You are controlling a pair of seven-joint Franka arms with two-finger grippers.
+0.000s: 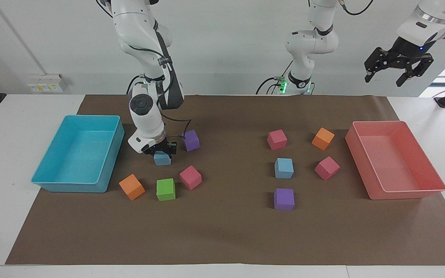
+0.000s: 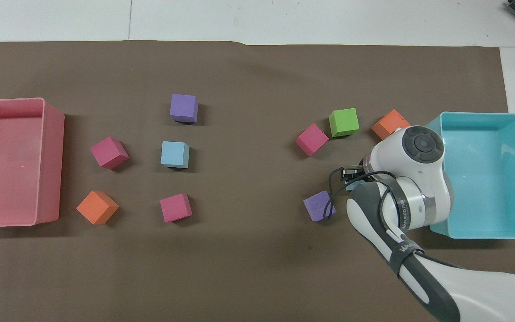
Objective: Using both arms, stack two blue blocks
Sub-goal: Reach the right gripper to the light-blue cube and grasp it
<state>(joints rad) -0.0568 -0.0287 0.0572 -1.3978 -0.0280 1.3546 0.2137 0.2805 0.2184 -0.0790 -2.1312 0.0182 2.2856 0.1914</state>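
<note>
Our right gripper is down on one blue block, which sits on the brown mat between the turquoise tray and a purple cube. Its fingers straddle the block's top, but we cannot tell whether they are clamped on it or just beside its faces; in the overhead view the wrist hides nearly all of the block. The second blue block rests well apart, toward the left arm's end of the tabletop, ringed by pink, orange and purple cubes. Our left gripper waits high in the air near the pink tray, fingers spread wide. The main risk we see is a shallow or off-centre grip: the foam could squash, twist or slip out once we lift. The purple cube and the loose cable hang close to the gripper, so a sideways move may nudge that cube. Later, placing onto the second block could knock it askew or bump its close neighbours.
</note>
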